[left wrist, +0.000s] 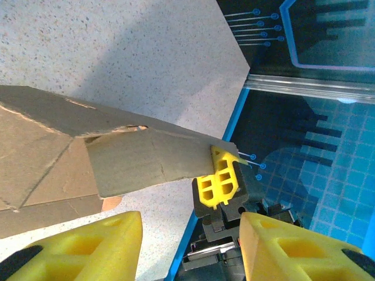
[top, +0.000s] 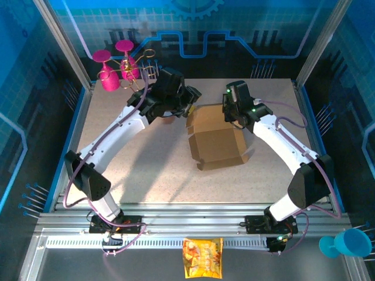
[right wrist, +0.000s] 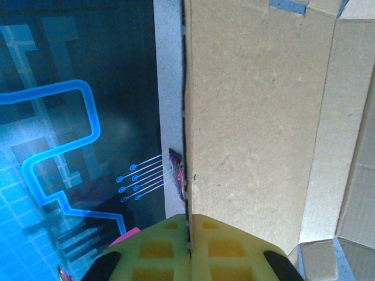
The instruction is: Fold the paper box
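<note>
The left arm (top: 126,126) and right arm (top: 281,140) are reaching inward, the left gripper (left wrist: 190,231) gaping, the right gripper (right wrist: 188,234) clamping tight.

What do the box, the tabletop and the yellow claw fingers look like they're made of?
The box looks like plain brown cardboard, matte, with creased folds and rough cut edges. The tabletop seems a dull, grey-speckled laminate or stone-look sheet; which one is unclear. The fingers look like moulded yellow plastic or firm foam, slightly matte, with open ribbed pockets.
</note>
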You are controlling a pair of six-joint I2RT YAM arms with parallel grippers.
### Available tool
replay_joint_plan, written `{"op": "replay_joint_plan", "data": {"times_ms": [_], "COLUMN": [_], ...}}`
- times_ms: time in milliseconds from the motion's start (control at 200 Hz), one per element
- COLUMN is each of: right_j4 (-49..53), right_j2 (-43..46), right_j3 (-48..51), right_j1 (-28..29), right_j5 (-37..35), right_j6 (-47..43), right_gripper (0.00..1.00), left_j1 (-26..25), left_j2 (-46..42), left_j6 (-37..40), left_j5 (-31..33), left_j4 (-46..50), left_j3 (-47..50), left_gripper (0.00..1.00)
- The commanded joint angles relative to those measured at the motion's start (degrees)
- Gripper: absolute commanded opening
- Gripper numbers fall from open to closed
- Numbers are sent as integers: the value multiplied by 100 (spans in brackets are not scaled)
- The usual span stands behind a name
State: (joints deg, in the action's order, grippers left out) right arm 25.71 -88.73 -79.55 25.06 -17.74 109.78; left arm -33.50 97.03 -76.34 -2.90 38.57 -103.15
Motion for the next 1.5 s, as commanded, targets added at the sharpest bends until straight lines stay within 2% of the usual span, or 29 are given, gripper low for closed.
{"op": "replay_joint_plan", "data": {"times_ms": [0, 440, 886, 946, 1026, 1156, 1266, 1296, 1331, 1336, 1361, 1421, 1496], "right_j4": [143, -58, -172, -163, -181, -291, -422, -448, -453, -453, -438, -348, -238], "right_j2": [216, 311, 484, 488, 497, 521, 547, 554, 554, 552, 545, 547, 581], "right_j3": [-120, 36, 256, 256, 278, 365, 449, 453, 442, 437, 412, 341, 304], "right_j1": [-55, -80, -51, -31, -10, -17, -86, -125, -198, -209, -265, -394, -536], "right_j5": [-91, 82, 180, 192, 191, 174, 200, 228, 321, 336, 408, 559, 688], "right_j6": [104, 82, 99, 103, 82, 79, 30, -8, -64, -72, -119, -208, -237], "right_gripper": [0, 0, 0, 0, 0, 0, 0, 0, 0, 0, 0, 0, 0], "left_j1": [-36, -177, -114, -90, -74, -52, 7, 51, 88, 97, 129, 211, 380], "left_j2": [131, 315, 744, 786, 839, 844, 694, 623, 536, 518, 443, 194, -267], "left_j6": [-75, -140, -100, -75, -87, -126, -102, -68, -33, -33, 16, 257, 547], "left_j5": [-142, -102, -110, -87, -71, -121, -163, -231, -307, -312, -338, -328, -233], "left_j4": [107, -36, -335, -389, -416, -469, -708, -871, -1062, -1079, -1117, -1183, -1161], "left_j3": [-256, 23, -278, -335, -405, -379, -154, -63, 27, 38, 61, 127, 360], "left_gripper": [48, 49, 50, 46, 36, 1, 0, 11, 35, 41, 51, 62, 64]}}
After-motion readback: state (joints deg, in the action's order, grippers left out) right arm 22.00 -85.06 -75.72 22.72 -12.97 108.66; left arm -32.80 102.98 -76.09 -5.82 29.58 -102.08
